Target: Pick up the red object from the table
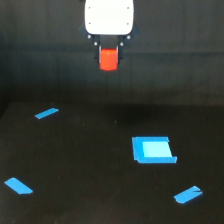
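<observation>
Red object (108, 59) held aloft by fingers (96, 47).

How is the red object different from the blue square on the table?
The red object is orange-red and block-like, while the blue square is blue and flat. The red object hangs above the table, gripped by the end effector; the blue square lies on the table. In this view, the blue square looks wider. Both are plain, single-coloured pieces.

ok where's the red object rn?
Exterior view, top centre: the red object is held between the fingers of the gripper, lifted well above the table.
</observation>
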Robot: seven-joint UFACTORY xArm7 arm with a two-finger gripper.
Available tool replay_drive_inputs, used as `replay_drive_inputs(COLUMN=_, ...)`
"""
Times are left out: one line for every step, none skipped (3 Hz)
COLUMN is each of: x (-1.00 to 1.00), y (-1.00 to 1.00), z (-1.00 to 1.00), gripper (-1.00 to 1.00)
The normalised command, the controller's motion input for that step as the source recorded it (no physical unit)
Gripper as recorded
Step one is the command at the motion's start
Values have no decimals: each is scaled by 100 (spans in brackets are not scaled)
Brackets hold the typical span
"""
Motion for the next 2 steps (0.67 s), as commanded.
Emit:
replay_drive_inputs(x=-20, y=-43, z=85, gripper=-100)
replay_drive_inputs(x=-18, y=-38, z=75, gripper=-100)
